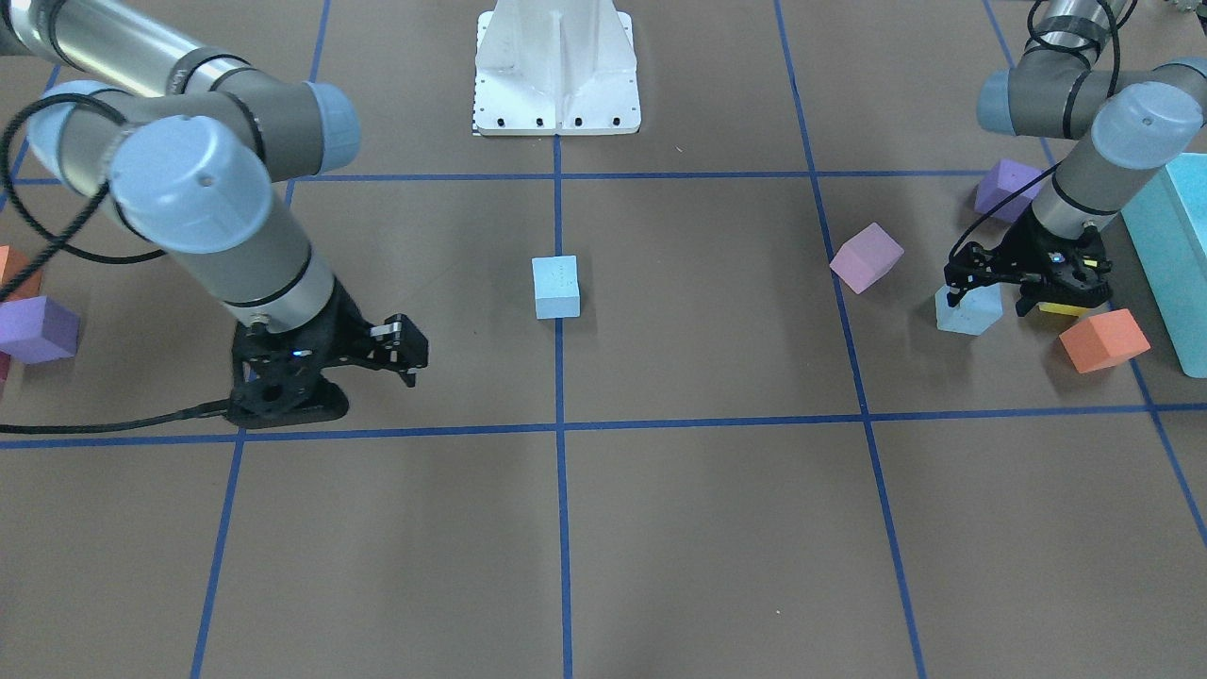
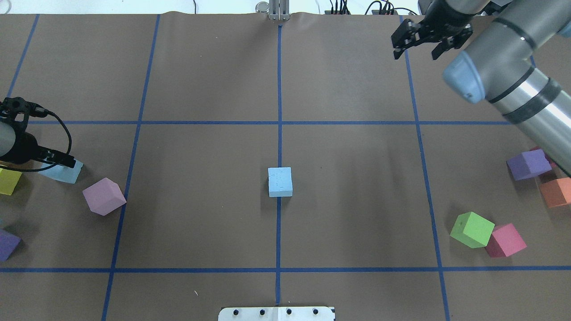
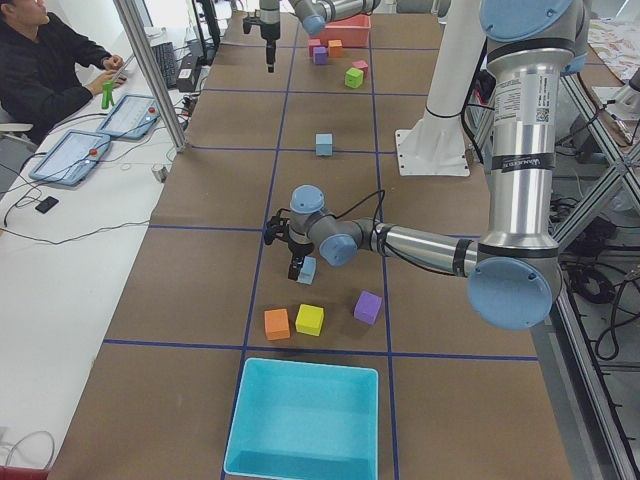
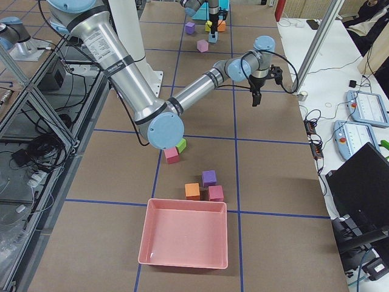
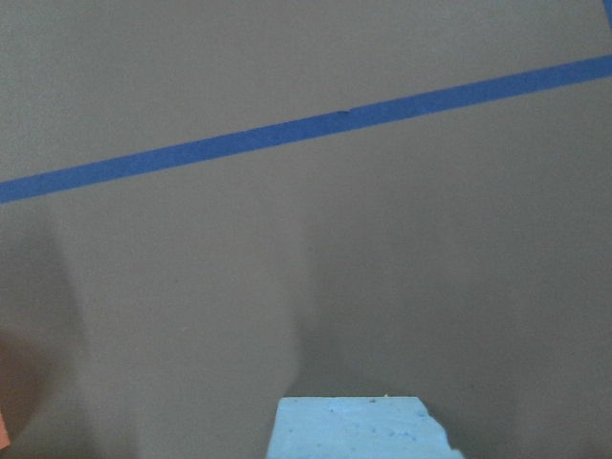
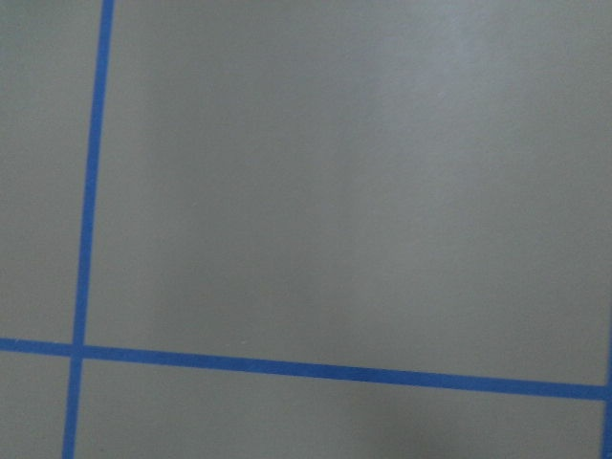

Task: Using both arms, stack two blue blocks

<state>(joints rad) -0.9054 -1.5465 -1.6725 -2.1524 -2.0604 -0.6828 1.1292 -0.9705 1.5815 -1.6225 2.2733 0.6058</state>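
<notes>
One pale blue block [image 1: 555,288] [image 2: 280,182] sits alone on the centre line of the table. The second blue block [image 1: 968,311] [image 2: 62,171] lies at the robot's left, turned at an angle. My left gripper [image 1: 987,304] [image 2: 47,157] is low over it, jaws open and straddling it. I cannot tell if they touch it. Its top edge shows at the bottom of the left wrist view [image 5: 354,432]. My right gripper [image 1: 405,360] [image 2: 415,53] is open and empty. It hovers over bare table on the far right, well away from both blocks.
A mauve cube [image 1: 867,256], a purple cube [image 1: 1007,189], an orange cube [image 1: 1103,339] and a yellow cube [image 2: 9,180] crowd the left gripper. The turquoise box [image 1: 1174,255] stands beside them. Green [image 2: 471,229], magenta [image 2: 505,240], purple [image 2: 528,164] and orange [image 2: 555,191] cubes lie at the right.
</notes>
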